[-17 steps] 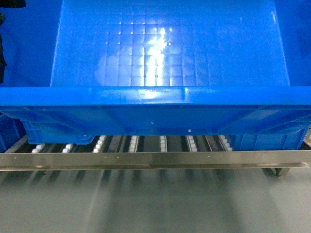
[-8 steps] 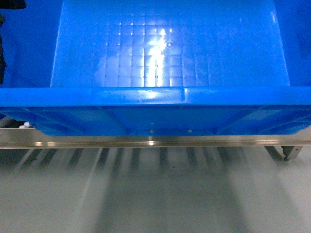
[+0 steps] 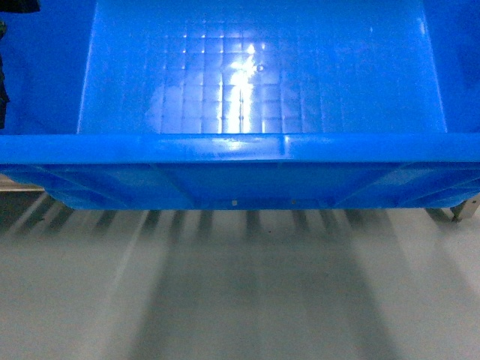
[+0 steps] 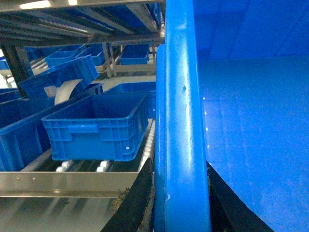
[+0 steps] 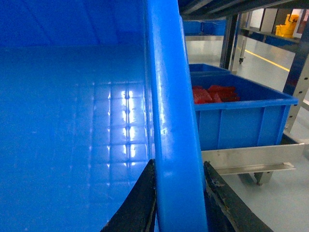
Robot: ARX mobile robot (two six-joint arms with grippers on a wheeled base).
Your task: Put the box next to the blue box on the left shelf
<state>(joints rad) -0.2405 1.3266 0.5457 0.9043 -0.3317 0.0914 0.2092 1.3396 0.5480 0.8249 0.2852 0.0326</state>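
The box [image 3: 255, 97], a large bright-blue crate with a grid floor, fills the upper half of the head view and hangs above the grey floor. In the left wrist view my left gripper [image 4: 181, 203] is shut on the box's left rim [image 4: 181, 111], one black finger [image 4: 137, 203] on each side. My right gripper [image 5: 179, 203] is likewise shut on the right rim [image 5: 169, 111]. Beside the left rim, another blue box [image 4: 96, 128] stands on the left shelf's white rollers [image 4: 148, 142] behind a steel front rail [image 4: 67, 183]. Black parts of my left gripper show at the head view's upper left edge.
More blue bins [image 4: 58, 72] sit on racks behind and left of the roller shelf. To the right, a blue bin holding red parts [image 5: 241, 113] stands behind a steel rail [image 5: 251, 157]. A rack foot [image 3: 457, 211] shows at the head view's right edge.
The shelf's front rail and rollers have slid up the head view and vanished behind the box's near wall. Both grips on the rims are unchanged.
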